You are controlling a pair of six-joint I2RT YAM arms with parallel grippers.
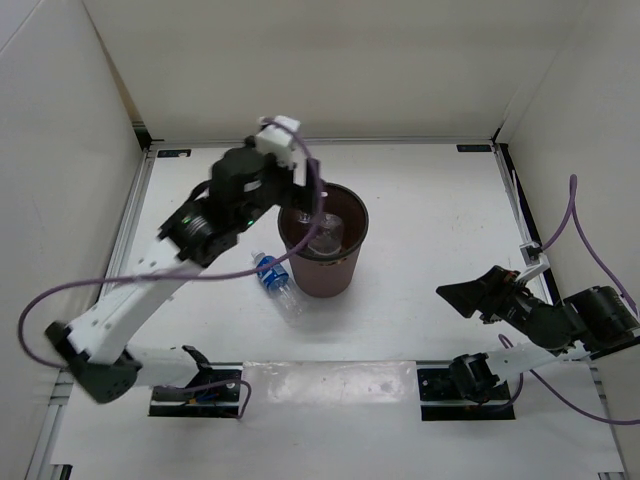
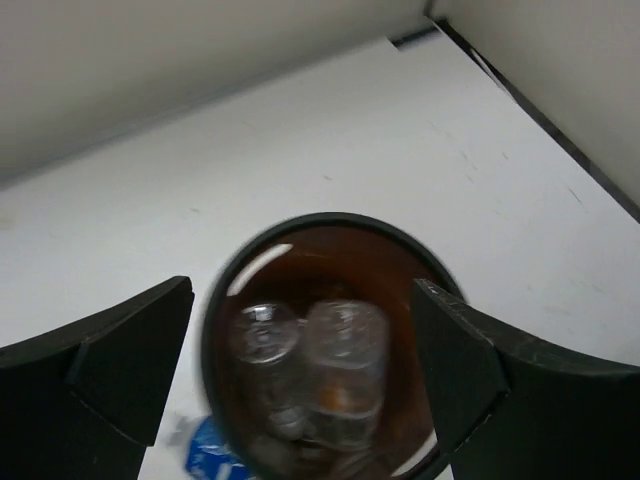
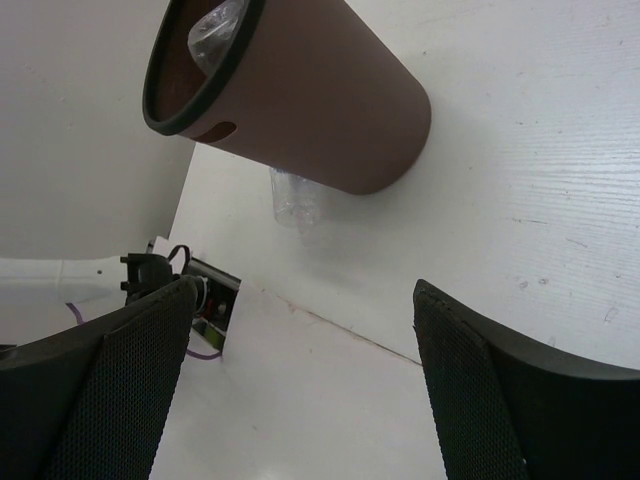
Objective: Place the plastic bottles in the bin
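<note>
Upright maroon bin (image 1: 330,282) holds clear bottles (image 1: 322,238); blue-labelled bottle (image 1: 272,277) lies flat just beside it.

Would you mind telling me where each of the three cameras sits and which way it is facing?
Top external: above and behind the arm bases, looking down at the table; the left gripper shows over the bin, the right gripper off to the side.
Left wrist: above the bin, looking down into it at clear bottles; its open fingers frame the view.
Right wrist: low at the right, looking left at the bin's wall; its open fingers show.
Shared: all three see the bin.
</note>
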